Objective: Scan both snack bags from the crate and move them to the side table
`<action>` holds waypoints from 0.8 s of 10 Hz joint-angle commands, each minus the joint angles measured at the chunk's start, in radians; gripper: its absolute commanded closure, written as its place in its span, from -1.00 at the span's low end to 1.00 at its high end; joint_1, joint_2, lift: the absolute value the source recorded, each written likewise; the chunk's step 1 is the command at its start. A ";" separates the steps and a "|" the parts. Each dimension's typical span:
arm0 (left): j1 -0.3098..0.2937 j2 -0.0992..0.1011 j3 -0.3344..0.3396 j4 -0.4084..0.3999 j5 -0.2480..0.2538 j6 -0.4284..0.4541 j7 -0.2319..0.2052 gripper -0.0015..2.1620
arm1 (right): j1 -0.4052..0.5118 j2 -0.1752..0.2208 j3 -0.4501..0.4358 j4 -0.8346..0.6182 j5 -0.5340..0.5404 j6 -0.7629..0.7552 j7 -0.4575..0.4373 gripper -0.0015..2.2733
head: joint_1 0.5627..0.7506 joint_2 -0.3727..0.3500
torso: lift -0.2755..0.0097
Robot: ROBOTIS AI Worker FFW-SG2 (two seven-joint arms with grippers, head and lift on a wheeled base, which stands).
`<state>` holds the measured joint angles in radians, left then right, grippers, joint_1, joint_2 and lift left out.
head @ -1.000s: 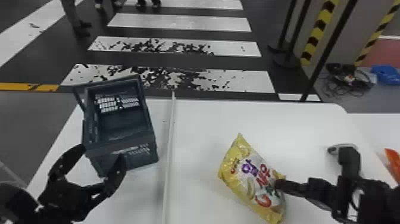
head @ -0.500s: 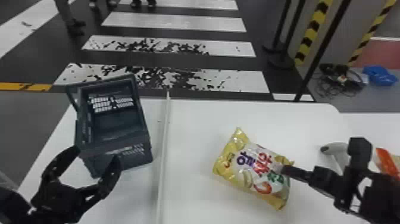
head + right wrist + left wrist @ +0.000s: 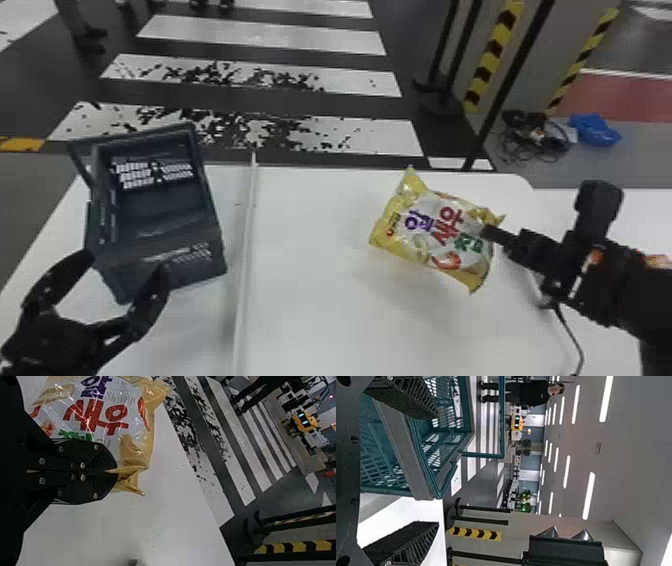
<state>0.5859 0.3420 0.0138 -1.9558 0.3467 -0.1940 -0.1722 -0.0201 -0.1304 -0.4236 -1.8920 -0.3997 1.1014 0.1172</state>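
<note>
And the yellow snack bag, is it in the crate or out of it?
Out: the right gripper holds the snack bag by its edge, right of the crate.

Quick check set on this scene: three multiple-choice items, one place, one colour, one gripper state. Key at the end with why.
1. In the head view, where is the crate relative to the long white strip?
A) To its right
B) To its left
C) Lying across it

2. What colour are the ends of the snack bag?
A) Yellow
B) Blue
C) Black

3. What is the right gripper doing?
A) Standing wide open
B) Holding the crate's handle
C) Closed on an end of the snack bag

Key:
1 B: the head view shows the whole crate on the strip's left side.
2 A: both ends show yellow around a pale printed middle.
3 C: in the right wrist view the fingers meet at the bag's gathered end.
</note>
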 commanded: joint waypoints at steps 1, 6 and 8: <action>-0.001 -0.001 0.000 0.000 0.000 0.000 0.000 -0.97 | 0.022 -0.011 0.094 -0.044 0.153 -0.096 -0.037 0.97 | 0.41 -0.38 | 0.24; -0.006 -0.003 -0.003 0.008 0.000 0.000 0.002 -0.97 | 0.072 -0.067 0.471 -0.110 0.665 -0.169 -0.286 0.97 | 0.41 -0.44 | 0.24; -0.006 -0.003 -0.003 0.011 0.000 0.000 0.003 -0.97 | 0.084 -0.080 0.635 -0.110 0.891 -0.188 -0.395 0.97 | 0.41 -0.39 | 0.24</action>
<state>0.5798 0.3390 0.0108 -1.9458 0.3467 -0.1939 -0.1687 0.0631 -0.2071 0.1666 -2.0039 0.4308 0.9153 -0.2751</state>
